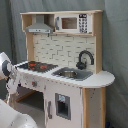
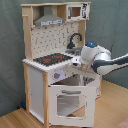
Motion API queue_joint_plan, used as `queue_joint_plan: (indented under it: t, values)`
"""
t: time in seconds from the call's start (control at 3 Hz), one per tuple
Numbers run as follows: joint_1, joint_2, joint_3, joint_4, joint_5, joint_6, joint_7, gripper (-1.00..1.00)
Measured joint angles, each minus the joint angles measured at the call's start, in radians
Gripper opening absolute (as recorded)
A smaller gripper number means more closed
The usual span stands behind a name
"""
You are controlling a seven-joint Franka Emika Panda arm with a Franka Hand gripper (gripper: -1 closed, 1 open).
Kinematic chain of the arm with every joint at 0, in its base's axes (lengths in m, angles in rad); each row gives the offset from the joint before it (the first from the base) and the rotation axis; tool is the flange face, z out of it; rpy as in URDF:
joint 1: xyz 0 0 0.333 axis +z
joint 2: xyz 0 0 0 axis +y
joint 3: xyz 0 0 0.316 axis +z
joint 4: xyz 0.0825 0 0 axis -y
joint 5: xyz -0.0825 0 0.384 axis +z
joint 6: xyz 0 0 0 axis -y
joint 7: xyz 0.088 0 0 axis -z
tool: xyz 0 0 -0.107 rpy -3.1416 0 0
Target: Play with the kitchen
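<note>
In the second exterior view the oven door (image 2: 70, 100) hangs open at the front of the kitchen (image 2: 55, 60), which stands on a wooden floor (image 2: 107, 107). The arm (image 2: 102, 60) reaches in from the second exterior view's right, over the counter's front edge; its gripper is in view, but I cannot tell its opening. Behind lie the hob (image 2: 52, 59), the faucet (image 2: 75, 40), and the hood (image 2: 48, 20).

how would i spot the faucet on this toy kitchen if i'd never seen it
Find the tall white and light-wood toy kitchen. On its countertop, beside the black-red hob, sits a sink. The black faucet arches over it, the only curved black piece there.
</note>
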Motion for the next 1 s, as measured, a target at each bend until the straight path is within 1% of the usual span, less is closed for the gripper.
queue_joint_plan:
  t: [0.33,1.0]
  values:
    - [0.044,-0.058,-0.056,0.001,-0.057,-0.066,0.024,1.00]
    - [0.114,-0.162,-0.137,0.006,-0.152,-0.190,0.053,1.00]
